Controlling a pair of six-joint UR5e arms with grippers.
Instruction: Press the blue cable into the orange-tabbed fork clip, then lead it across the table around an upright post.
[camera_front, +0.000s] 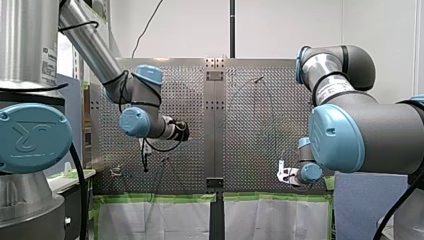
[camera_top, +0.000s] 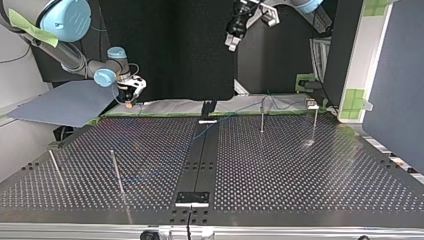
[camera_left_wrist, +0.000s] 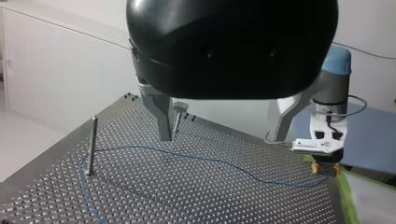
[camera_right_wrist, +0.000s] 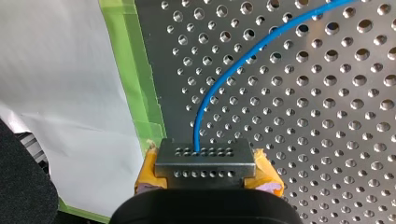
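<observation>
The thin blue cable (camera_left_wrist: 210, 161) lies in a loose curve on the perforated table (camera_top: 300, 170). It passes an upright post (camera_left_wrist: 92, 144). One end runs into my right gripper (camera_right_wrist: 205, 163), which is low at the table's taped edge. Its yellow pads (camera_right_wrist: 268, 179) flank a small perforated metal block where the cable (camera_right_wrist: 224, 65) ends, so it looks shut on the cable. My left gripper (camera_left_wrist: 224, 135) hangs high above the table, with its metal fingers (camera_left_wrist: 163, 119) wide open and nothing between them. A small clip fixture (camera_top: 312, 104) stands at the far right of the top view.
Several thin upright posts stand on the table: two (camera_top: 117, 172) at the top view's left, two (camera_top: 262, 117) at its far right. A dark centre strip (camera_top: 200, 155) divides the table. Green tape (camera_right_wrist: 144, 102) and white sheeting line the edge by my right gripper (camera_top: 129, 104).
</observation>
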